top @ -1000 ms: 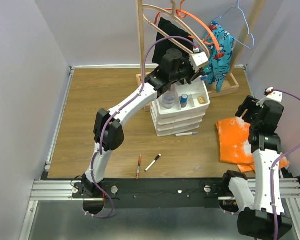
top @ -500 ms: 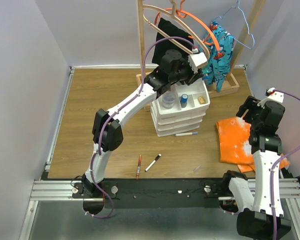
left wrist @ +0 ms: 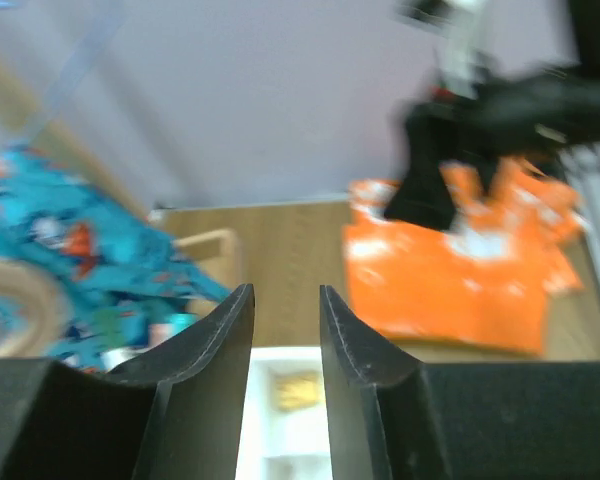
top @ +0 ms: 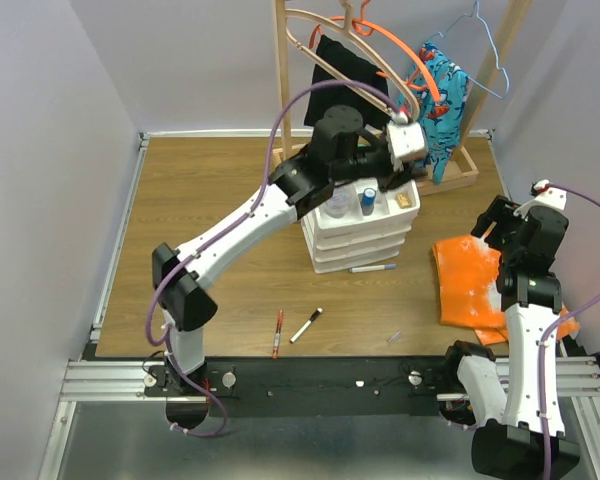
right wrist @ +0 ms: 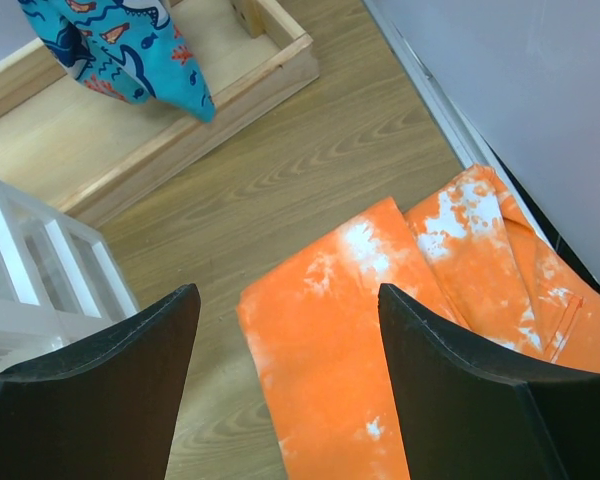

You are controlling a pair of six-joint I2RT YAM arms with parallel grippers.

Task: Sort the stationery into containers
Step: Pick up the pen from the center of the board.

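While the left gripper (left wrist: pixel 285 293) hangs narrowly parted, empty, above the tray (top: pixel 380 219)
Lift straight clear; right gripper (right wrist: pixel 285 300) gapes idle.

The organiser (top: pixel 355 250) is overhung by the left arm (top: pixel 245 220) and backed by the hanger rack (top: pixel 281 80); open tabletop (top: pixel 210 190) is found left of it.

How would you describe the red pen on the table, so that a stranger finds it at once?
Start at the white drawer organiser in the middle of the wooden table, then look toward the near edge, where two pens lie apart. The red pen is the left one; its neighbour, a slanted marker, is white with a black tip.
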